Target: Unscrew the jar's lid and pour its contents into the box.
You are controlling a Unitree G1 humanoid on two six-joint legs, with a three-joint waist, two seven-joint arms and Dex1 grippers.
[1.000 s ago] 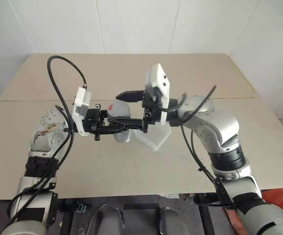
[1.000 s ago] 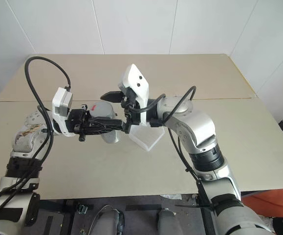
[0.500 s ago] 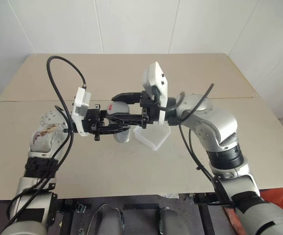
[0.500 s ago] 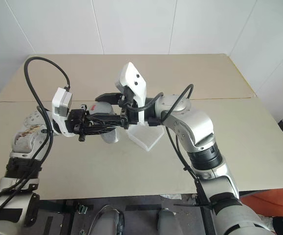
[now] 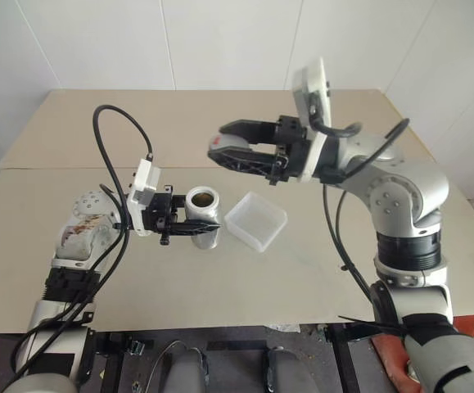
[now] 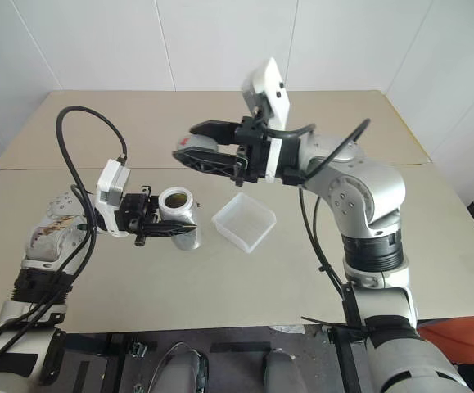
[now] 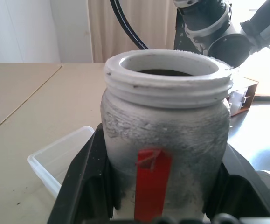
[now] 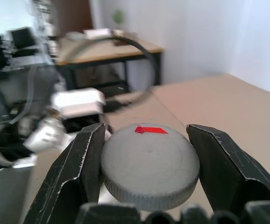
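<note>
Already the unscrewing is done: the lid (image 8: 149,165) is off and sits pinched between the two black fingers of the right claw (image 5: 235,153), raised well above the worktop (image 5: 220,278) and off to the robot's right of the jar. The jar (image 5: 201,214) stands upright in the left claw (image 5: 197,230), whose fingers are clamped on its body; the red mark shows on its side and the threaded mouth is bare. Brown contents can be made out down inside the open mouth, so nothing looks poured yet. The box (image 5: 256,221) lies on the worktop just beside the jar, on the robot's right of it, and looks empty as far as its translucent walls let me tell. Left to do, by my reading: tip the jar over the box. Against a second ago: then the right claw stood open around the capped jar, both claws crowded together; now it has shut on the lid and carried it up and away, uncovering the box.
</note>
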